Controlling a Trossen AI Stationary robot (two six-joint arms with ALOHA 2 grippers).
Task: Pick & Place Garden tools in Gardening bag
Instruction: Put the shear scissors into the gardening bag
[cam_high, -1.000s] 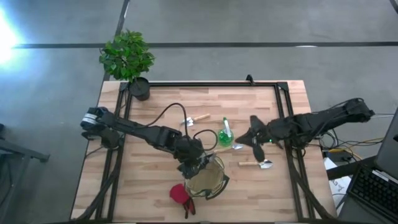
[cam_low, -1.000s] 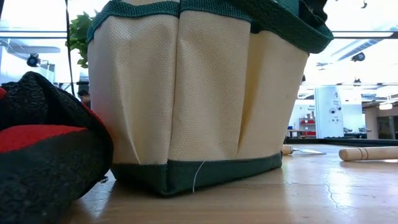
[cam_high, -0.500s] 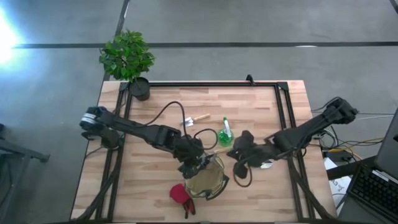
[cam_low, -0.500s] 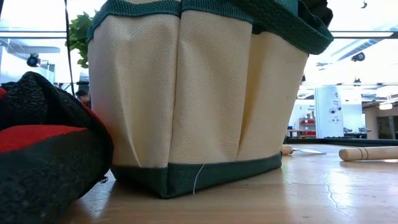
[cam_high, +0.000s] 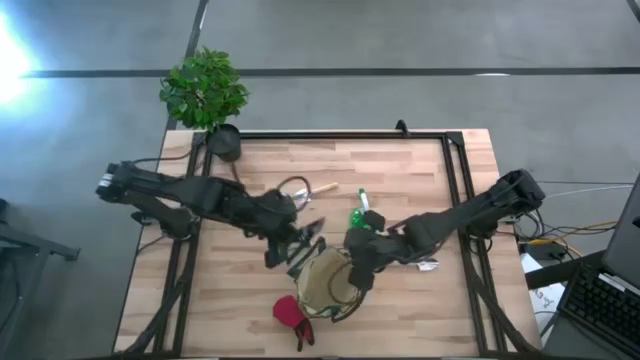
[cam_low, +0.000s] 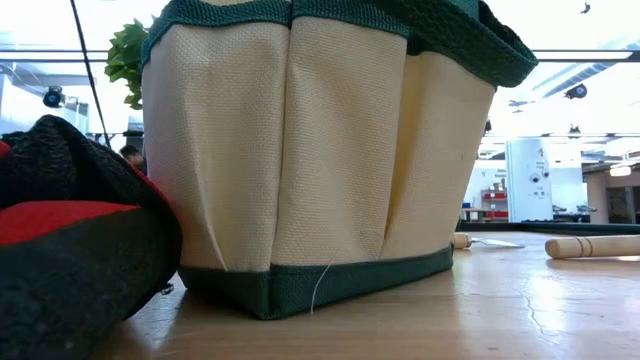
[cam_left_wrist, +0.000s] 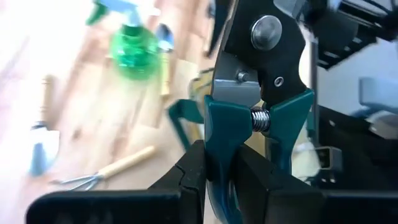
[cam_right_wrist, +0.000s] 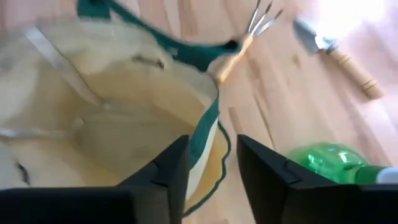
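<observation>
Legible text, labels, brands, numbers, signs: none in any view. Gardening bag: plain fabric panels, no print or tag readable. Pruning shears: no maker's mark visible on blades or pivot. Spray bottle: no label readable. Background room equipment in low view: markings too small to read.

A leafy green potted plant is standing in a black pot at the far left corner of the wooden table; its foliage is overhanging the table's far edge, and it is also showing in the low view, far left. A dark metal frame is running along the table's far edge. A laptop keyboard is sitting off the table's near right side. Cables are lying beside it.
</observation>
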